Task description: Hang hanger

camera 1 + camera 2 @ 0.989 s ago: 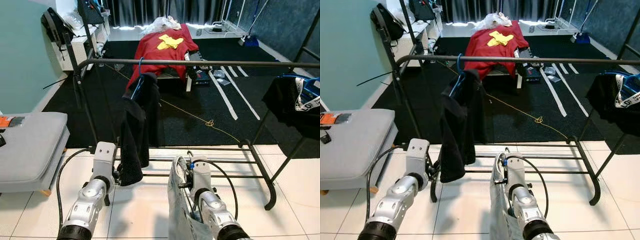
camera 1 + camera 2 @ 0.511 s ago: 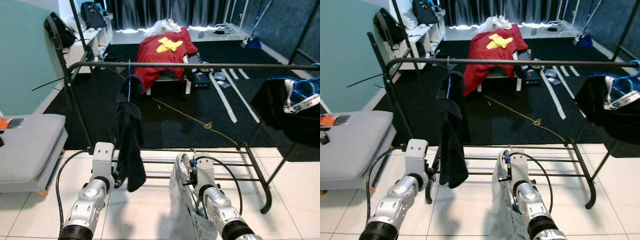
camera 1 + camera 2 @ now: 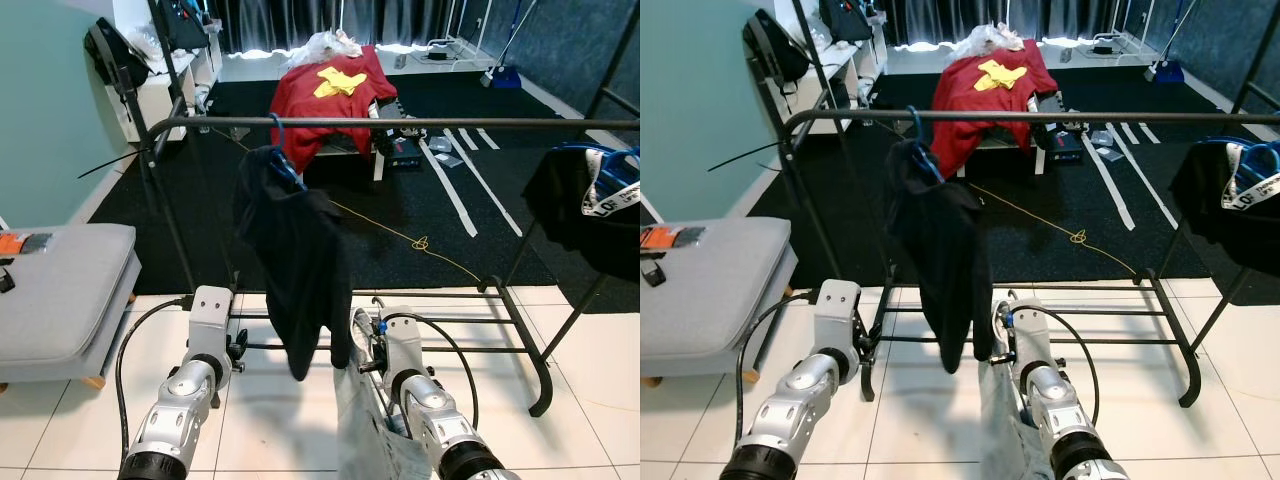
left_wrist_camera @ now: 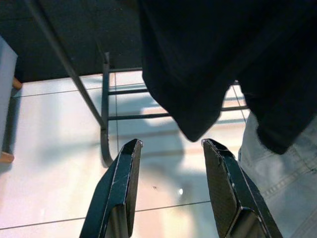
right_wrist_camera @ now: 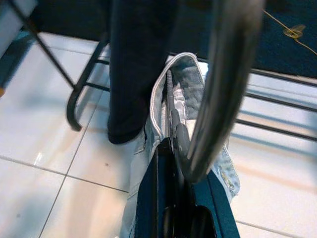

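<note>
The right pincer [image 5: 173, 148], low in the centre of the eye views, is clamped on a hanger carrying a pair of pale jeans [image 3: 365, 430] that hang down from it toward the tiled floor; the right wrist view shows its black fingers [image 5: 156, 198] closed on the grey hanger at the denim waistband. Part of the hanger sits inside that waistband. The left pincer [image 4: 171, 188], at the lower left of the eye views, stands apart with nothing between its fingers, pointing down at the white tiles just in front of the rack's lower crossbars.

From the right pincer the goal lies straight up and a little forward: the rail [image 3: 420, 123] of the clothes rack runs left to right across the upper third of the frame, so its long axis is crosswise to the arm's reach. The blue hanger [image 3: 283, 160] already hooked on that rail sits up and to the left of the right pincer, carrying a dark garment [image 3: 295, 260] whose hem drops to just beside the jeans and close to the right of the left pincer. To the right of that garment the rail is bare as far as the black clothing [image 3: 585, 200] at the frame's right edge. The right arm, being the loaded one and under that bare stretch, looks the better placed for the lift.
</note>
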Available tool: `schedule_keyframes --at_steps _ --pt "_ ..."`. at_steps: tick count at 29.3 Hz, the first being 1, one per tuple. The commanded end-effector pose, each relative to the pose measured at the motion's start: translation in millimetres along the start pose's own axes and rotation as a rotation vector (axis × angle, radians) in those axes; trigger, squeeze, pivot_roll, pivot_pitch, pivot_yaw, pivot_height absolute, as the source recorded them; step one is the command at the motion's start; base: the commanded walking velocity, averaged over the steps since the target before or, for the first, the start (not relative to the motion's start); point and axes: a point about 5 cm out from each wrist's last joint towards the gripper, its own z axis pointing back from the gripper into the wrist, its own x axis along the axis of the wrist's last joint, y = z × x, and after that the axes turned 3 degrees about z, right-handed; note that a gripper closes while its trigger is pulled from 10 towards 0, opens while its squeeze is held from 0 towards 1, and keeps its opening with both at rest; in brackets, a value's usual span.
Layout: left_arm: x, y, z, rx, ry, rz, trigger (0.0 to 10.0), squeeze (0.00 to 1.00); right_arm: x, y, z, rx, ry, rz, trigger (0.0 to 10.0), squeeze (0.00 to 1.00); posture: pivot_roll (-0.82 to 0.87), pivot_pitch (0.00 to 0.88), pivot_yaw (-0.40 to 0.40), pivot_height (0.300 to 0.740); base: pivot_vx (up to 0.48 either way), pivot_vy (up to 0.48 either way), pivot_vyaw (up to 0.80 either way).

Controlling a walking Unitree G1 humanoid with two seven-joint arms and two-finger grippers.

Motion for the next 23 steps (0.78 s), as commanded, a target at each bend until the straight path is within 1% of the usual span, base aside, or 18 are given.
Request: schedule_keyframes --at_steps 1,3,4,5,6,7,9,10,11,12,13,14,17,19,20,21,22,23 --pt "7.5 6.7 0.1 -0.015 -0.026 -0.073 10.0 0.00 14.8 5.9 -1.2 0.109 -0.063 0.127 10.0 0.00 0.02 0.016 0.045 0.740 0.000 0.000 0.00" --pt "7.5 6.7 0.1 -0.015 -0.026 -0.073 10.0 0.00 14.8 5.9 -1.2 0.109 -0.063 0.127 10.0 0.00 0.02 0.016 0.045 0.740 0.000 0.000 0.00" --pt "11.6 13.5 -1.0 -0.057 -0.044 -0.141 10.0 0.00 21.4 9.3 4.7 0.291 -0.093 0.303 10.0 0.00 0.01 0.018 0.045 0.740 0.000 0.000 0.00" --pt "11.6 13.5 -1.0 -0.057 -0.044 -0.141 10.0 0.00 21.4 9.3 4.7 0.291 -0.093 0.303 10.0 0.00 0.01 0.018 0.045 0.740 0.000 0.000 0.00" --pt "13.4 15.7 -1.2 -0.073 -0.053 -0.160 10.0 0.00 21.8 9.8 8.1 0.356 -0.093 0.368 10.0 0.00 0.01 0.018 0.045 0.740 0.000 0.000 0.00" --pt "13.4 15.7 -1.2 -0.073 -0.053 -0.160 10.0 0.00 21.8 9.8 8.1 0.356 -0.093 0.368 10.0 0.00 0.01 0.018 0.045 0.740 0.000 0.000 0.00" --pt "18.9 17.3 0.7 -0.121 -0.083 -0.176 10.0 0.00 19.4 4.8 18.0 0.473 -0.083 0.453 10.0 0.00 0.01 0.014 0.042 0.740 0.000 0.000 0.00" --pt "18.9 17.3 0.7 -0.121 -0.083 -0.176 10.0 0.00 19.4 4.8 18.0 0.473 -0.083 0.453 10.0 0.00 0.01 0.014 0.042 0.740 0.000 0.000 0.00" --pt "23.0 18.7 3.3 -0.158 -0.110 -0.221 10.0 0.00 20.4 -0.1 28.1 0.552 -0.114 0.529 10.0 0.00 0.01 0.011 0.039 0.740 0.000 0.000 0.00" --pt "23.0 18.7 3.3 -0.158 -0.110 -0.221 10.0 0.00 20.4 -0.1 28.1 0.552 -0.114 0.529 10.0 0.00 0.01 0.011 0.039 0.740 0.000 0.000 0.00" --pt "23.8 19.6 4.5 -0.169 -0.116 -0.245 10.0 0.00 23.4 -1.8 31.5 0.558 -0.155 0.570 10.0 0.00 0.01 0.011 0.039 0.740 0.000 0.000 0.00" --pt "23.1 21.9 6.1 -0.189 -0.100 -0.235 10.0 0.00 30.3 -2.3 35.8 0.576 -0.220 0.577 10.0 0.00 0.02 0.009 0.044 0.740 0.000 0.000 0.00" --pt "23.6 23.1 8.9 -0.234 -0.085 -0.231 10.0 0.00 36.6 -4.1 41.2 0.631 -0.245 0.560 10.0 0.00 0.02 0.013 0.049 0.740 0.000 0.000 0.00" --pt "25.7 25.7 17.1 -0.346 -0.061 -0.267 10.0 0.00 47.7 -11.6 58.5 0.826 -0.221 0.542 10.0 0.00 0.01 0.022 0.038 0.740 0.000 0.000 0.00" --pt "25.7 25.7 17.1 -0.346 -0.061 -0.267 10.0 0.00 47.7 -11.6 58.5 0.826 -0.221 0.542 10.0 0.00 0.01 0.022 0.038 0.740 0.000 0.000 0.00" --pt "26.4 26.7 19.7 -0.379 -0.055 -0.286 10.0 0.00 50.5 -13.7 65.3 0.895 -0.201 0.540 10.0 0.00 0.01 0.022 0.038 0.740 0.000 0.000 0.00" --pt "26.4 26.7 19.7 -0.379 -0.055 -0.286 10.0 0.00 50.5 -13.7 65.3 0.895 -0.201 0.540 10.0 0.00 0.01 0.022 0.038 0.740 0.000 0.000 0.00" --pt "23.0 36.0 24.3 -0.394 -0.031 -0.307 10.0 0.00 53.5 -18.7 79.3 0.990 -0.149 0.544 10.0 0.00 0.00 0.030 0.031 0.740 0.000 0.000 0.00"
